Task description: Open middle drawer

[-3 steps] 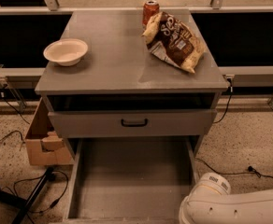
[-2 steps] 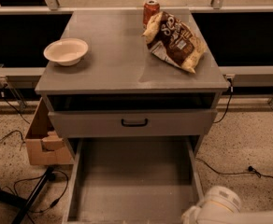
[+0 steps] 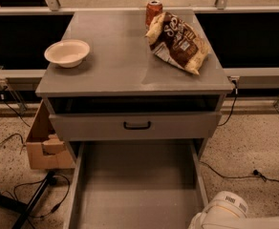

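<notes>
The grey cabinet (image 3: 134, 82) stands in the middle of the camera view. Its uppermost drawer front (image 3: 96, 126), with a small black loop handle (image 3: 137, 125), is pushed in. Right below it the middle drawer (image 3: 137, 185) is pulled far out toward me and shows its plain grey interior. Its front and handle are cut off by the bottom edge. The lowest drawer is hidden. Only a white part of my arm (image 3: 223, 213) shows at the bottom right, beside the drawer's right wall. My gripper is out of view.
On the cabinet top sit a white bowl (image 3: 67, 52) at the left, a chip bag (image 3: 177, 42) at the right and a red can (image 3: 153, 11) behind it. A cardboard box (image 3: 43, 142) and cables lie on the floor at the left.
My white arm has shifted toward the bottom right corner, so less of it shows. The middle drawer has come slightly further out, and the things on top have not moved.
</notes>
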`<state>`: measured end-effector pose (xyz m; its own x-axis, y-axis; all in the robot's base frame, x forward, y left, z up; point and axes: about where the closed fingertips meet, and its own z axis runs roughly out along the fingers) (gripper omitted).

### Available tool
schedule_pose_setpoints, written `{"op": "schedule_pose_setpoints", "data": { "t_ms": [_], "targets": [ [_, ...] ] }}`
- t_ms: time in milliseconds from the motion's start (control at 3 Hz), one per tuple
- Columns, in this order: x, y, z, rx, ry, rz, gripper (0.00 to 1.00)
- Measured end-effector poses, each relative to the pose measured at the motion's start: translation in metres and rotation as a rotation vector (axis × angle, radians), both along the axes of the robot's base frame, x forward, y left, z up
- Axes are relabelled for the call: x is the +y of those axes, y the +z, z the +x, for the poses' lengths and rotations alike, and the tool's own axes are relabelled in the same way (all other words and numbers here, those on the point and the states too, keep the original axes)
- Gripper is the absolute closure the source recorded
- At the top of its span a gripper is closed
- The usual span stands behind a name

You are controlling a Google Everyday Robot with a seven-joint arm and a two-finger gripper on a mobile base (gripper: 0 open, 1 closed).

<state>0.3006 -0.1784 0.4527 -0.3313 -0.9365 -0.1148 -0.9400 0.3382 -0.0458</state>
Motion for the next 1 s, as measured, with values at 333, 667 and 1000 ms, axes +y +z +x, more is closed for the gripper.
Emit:
{"op": "schedule_pose_setpoints", "data": {
  "t_ms": [333, 667, 1000],
  "targets": [
    [-0.0001, 0.0001, -0.0002, 0.0, 0.001, -0.001, 0.37],
    [-0.0002, 0.0002, -0.0004, 0.0, 0.001, -0.001, 0.16],
    [-0.0003, 0.0002, -0.0006, 0.0, 0.002, -0.001, 0.0]
  ]
}}
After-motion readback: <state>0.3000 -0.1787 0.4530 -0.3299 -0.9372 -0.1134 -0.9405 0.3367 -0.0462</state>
